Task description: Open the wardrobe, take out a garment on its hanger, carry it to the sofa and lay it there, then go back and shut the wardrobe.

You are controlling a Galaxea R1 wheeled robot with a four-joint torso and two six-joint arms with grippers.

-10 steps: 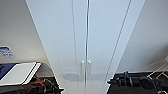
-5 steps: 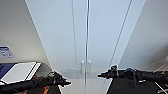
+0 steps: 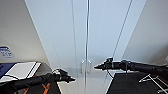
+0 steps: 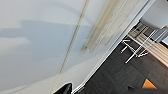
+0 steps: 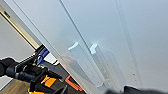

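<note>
Facing the robot at close range, the tall white wardrobe [image 3: 82, 37] with two plain full-height doors stands shut, its doors meeting at a thin dark vertical seam. Two small white vertical handles [image 3: 85, 66] sit side by side at that seam. The black right gripper [image 3: 96, 66] reaches in level with these handles, its tip just beside the right-hand one; whether it touches cannot be told. The black left gripper [image 3: 72, 79] hangs lower and to the other side of the seam, just below the left-hand handle and close to the left door's face. How far either set of jaws stands apart cannot be made out, and neither can be seen gripping anything. In the right wrist view the two handles [image 5: 92, 62] show as pale raised bars ahead of that gripper, with the left arm [image 5: 22, 71] off to one side. In the left wrist view the white door surface [image 4: 45, 42] lies straight ahead of that gripper, with dark floor [image 4: 117, 72] and a white-legged frame [image 4: 136, 48] off to one side.
</note>
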